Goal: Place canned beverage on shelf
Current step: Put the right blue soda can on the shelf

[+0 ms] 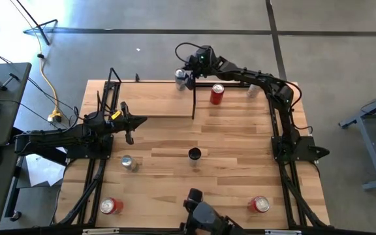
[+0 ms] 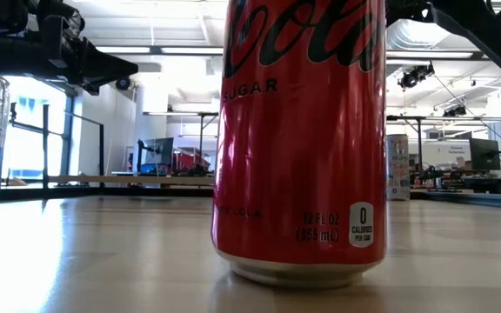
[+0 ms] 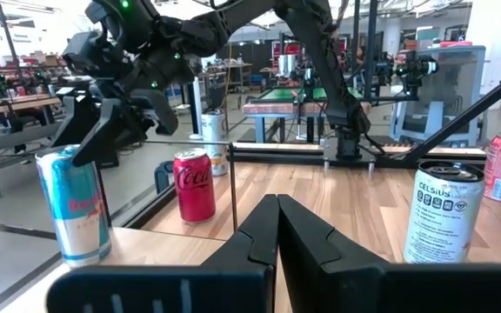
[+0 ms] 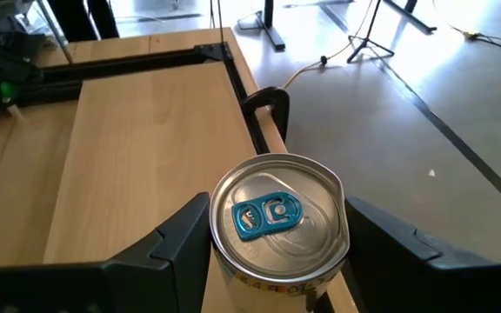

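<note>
My right claw (image 4: 272, 239) hangs over the far corner of the shelf (image 1: 155, 104), its two fingers (image 4: 168, 243) set on either side of a silver can with a blue pull tab (image 4: 278, 228); the right wrist view shows a finger right up beside the can's rim on each side, and I cannot tell whether they are pressing it; seen from above, that can (image 1: 181, 79) stands upright on the shelf near its thin upright end panel (image 1: 194, 101), at the far edge; from my left wrist it reads as a pale blue and silver can (image 3: 74, 204) under the dark claw (image 3: 111, 122); my left claw (image 3: 277, 235) is clenched with nothing between its fingers, waiting above the counter (image 1: 240, 140) just beside the shelf's near edge (image 1: 128, 124); a red cola can (image 1: 217, 94) stands upright on the counter just past the end panel; a white Celsius can (image 3: 437, 213) stands near my left claw; other cans stand about the counter: a silver one (image 1: 128, 163), a dark one (image 1: 194, 154), and two red ones near the front edge (image 1: 110, 206) (image 1: 260, 204).
</note>
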